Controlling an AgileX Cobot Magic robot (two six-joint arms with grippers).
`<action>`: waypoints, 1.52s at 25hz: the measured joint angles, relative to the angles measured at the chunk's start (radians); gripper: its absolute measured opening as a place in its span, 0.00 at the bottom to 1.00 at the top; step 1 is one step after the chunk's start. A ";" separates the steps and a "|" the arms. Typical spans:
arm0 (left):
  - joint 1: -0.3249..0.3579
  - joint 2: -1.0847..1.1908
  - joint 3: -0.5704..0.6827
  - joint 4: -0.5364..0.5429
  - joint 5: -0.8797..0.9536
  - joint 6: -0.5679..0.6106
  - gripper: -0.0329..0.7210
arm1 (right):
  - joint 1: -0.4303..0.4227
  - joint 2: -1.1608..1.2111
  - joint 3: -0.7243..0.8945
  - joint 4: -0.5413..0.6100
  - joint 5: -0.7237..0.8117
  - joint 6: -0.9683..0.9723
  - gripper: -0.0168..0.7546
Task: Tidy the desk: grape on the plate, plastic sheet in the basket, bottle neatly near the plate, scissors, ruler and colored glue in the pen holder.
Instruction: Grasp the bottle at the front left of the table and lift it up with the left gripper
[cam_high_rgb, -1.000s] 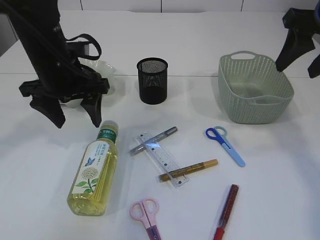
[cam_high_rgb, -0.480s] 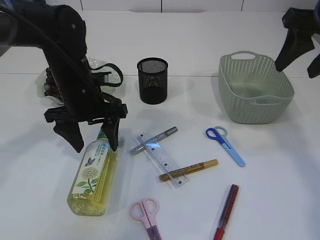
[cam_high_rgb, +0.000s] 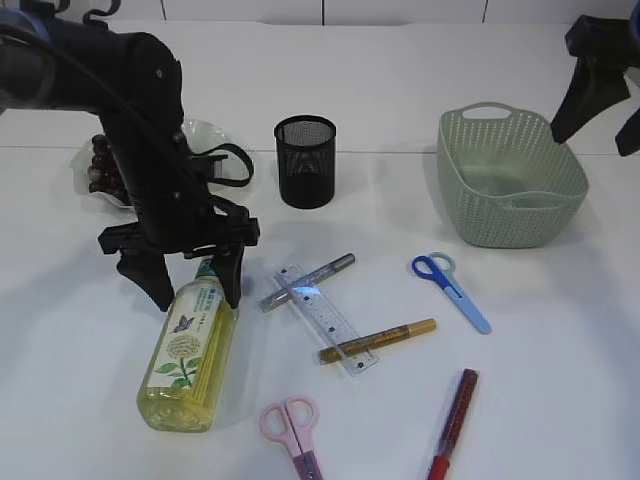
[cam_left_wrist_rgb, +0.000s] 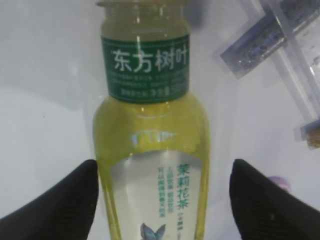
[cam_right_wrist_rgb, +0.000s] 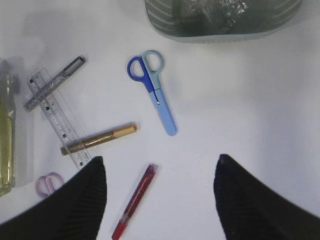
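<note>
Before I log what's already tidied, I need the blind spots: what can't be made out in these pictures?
- Plate, exterior view: the left arm covers most of it, so its dark contents can't be identified.
- Basket contents: right wrist view crops the top; the exterior view shows only a faint sheet.
- Pink scissors: blades cut off by the bottom edge, exterior view.
- Bottle lower half: out of frame, left wrist view.

slanted front view; wrists look down
</note>
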 joint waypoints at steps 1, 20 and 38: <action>0.000 0.007 0.000 0.000 0.000 0.000 0.83 | 0.000 0.000 0.000 0.000 0.000 0.000 0.70; 0.000 0.076 0.000 0.002 -0.012 0.000 0.83 | 0.000 0.000 0.000 0.000 -0.002 0.000 0.70; -0.005 0.108 -0.011 0.047 -0.011 -0.002 0.64 | 0.000 0.000 0.000 0.000 -0.002 0.000 0.70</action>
